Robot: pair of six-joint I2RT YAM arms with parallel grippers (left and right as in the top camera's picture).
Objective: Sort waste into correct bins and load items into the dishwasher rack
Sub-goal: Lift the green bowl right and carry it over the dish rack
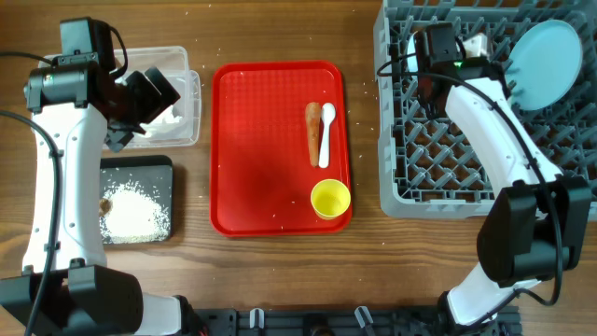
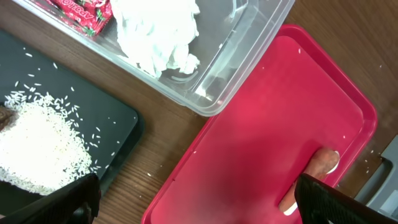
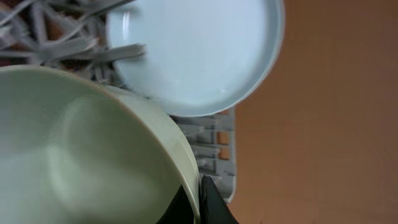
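Bench 8 o'clock: shallow black rectangular tray [image 1: 140, 168] with white rice grains [image 1: 135, 210]. Centre: flat red serving tray [image 1: 266, 140], small yellow cup [image 1: 330, 199] at 5, white plastic spoon [image 1: 326, 135] beside orange-brown carrot stick [image 1: 312, 131] at 1. At 10, clear plastic tub [image 2: 214, 87] holds crumpled white napkin [image 2: 158, 31] and red-and-white wrapper [image 2: 81, 9]. The left pincer [image 2: 196, 193] above it is gaping, empty. At 2, right pincer [image 3: 200, 202] looks clamped on pale bowl [image 3: 81, 155] rim over grey grid rack [image 1: 438, 168]; round pale-blue plate [image 1: 546, 63] beyond.

On the desk [image 1: 280, 271], the serving tray [image 1: 261, 149] lies between tub [image 1: 191, 112] and shallow tray [image 1: 140, 168] at left and rack [image 1: 420, 177] at right. Stick [image 1: 313, 131], spoon [image 1: 326, 135] and cup [image 1: 330, 199] lie on it. The plate [image 1: 548, 63] stands in the rack, with the bowl [image 3: 74, 155] just beside it.
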